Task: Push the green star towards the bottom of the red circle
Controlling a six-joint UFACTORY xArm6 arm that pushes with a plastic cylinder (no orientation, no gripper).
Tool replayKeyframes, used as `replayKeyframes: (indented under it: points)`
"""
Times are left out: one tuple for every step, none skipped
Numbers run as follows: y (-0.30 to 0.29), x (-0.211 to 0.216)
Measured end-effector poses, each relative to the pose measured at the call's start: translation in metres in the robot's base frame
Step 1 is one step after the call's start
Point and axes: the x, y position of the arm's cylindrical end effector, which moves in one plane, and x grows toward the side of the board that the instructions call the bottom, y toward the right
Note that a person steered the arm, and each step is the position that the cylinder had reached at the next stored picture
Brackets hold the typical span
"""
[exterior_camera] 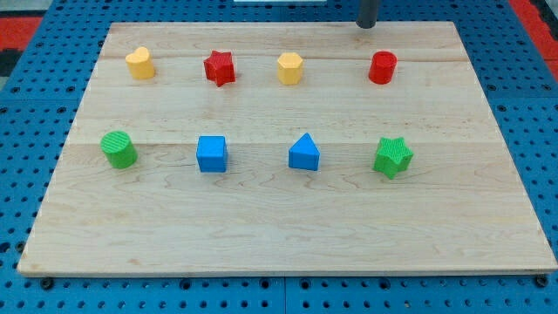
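Pale wooden surface [288,218] carries eight blocks in two rows. Near row, right end: the green star [393,157]. Directly beyond it, in the far row, stands the red circle [382,67]. My tip [367,26] sits at the far edge, just beyond the circle, touching no block and holding nothing.

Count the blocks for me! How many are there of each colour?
Yellow: 2, the yellow heart and yellow hexagon
Red: 2, the red star and red circle
Green: 2, the green circle and green star
Blue: 2, the blue cube and blue triangle
Total: 8
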Motion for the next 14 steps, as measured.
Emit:
replayKeyframes:
  points:
    - [0.0,0.0]
    - [0.0,0.0]
    - [-0.008,0.005]
    - [0.003,0.006]
    - [0.052,0.013]
    - [0.142,0.067]
    - [0.144,0.183]
    - [0.135,0.259]
    - [0.123,0.319]
    - [0.073,0.341]
    - [0.023,0.302]
    - [-0.002,0.266]
    - [-0.002,0.309]
    - [-0.027,0.333]
